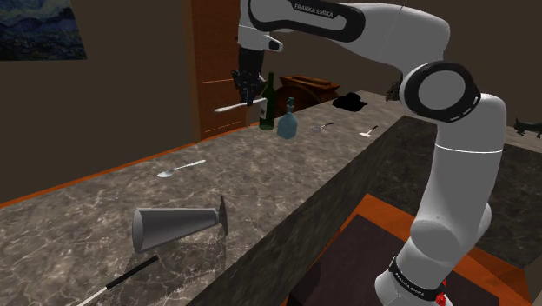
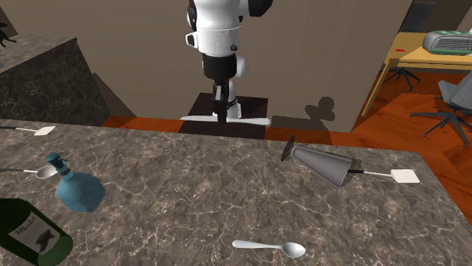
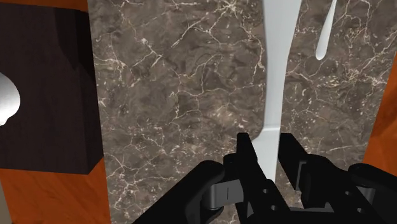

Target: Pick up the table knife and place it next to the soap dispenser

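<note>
Marble counter (image 1: 261,169) is being overhung by the gripper (image 1: 250,98). The table knife (image 1: 230,109) is being clasped between its fingers.

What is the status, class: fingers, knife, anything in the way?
Fingers shut on table knife, held above counter. Blue soap dispenser on counter, green bottle close beside it. Path looks open.

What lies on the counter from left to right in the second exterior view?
In order: dark green bottle → blue soap dispenser → spoon → tipped-over grey glass → white-ended utensil. The small utensils at far left overlap the bottle and dispenser, so they are left out.
</note>
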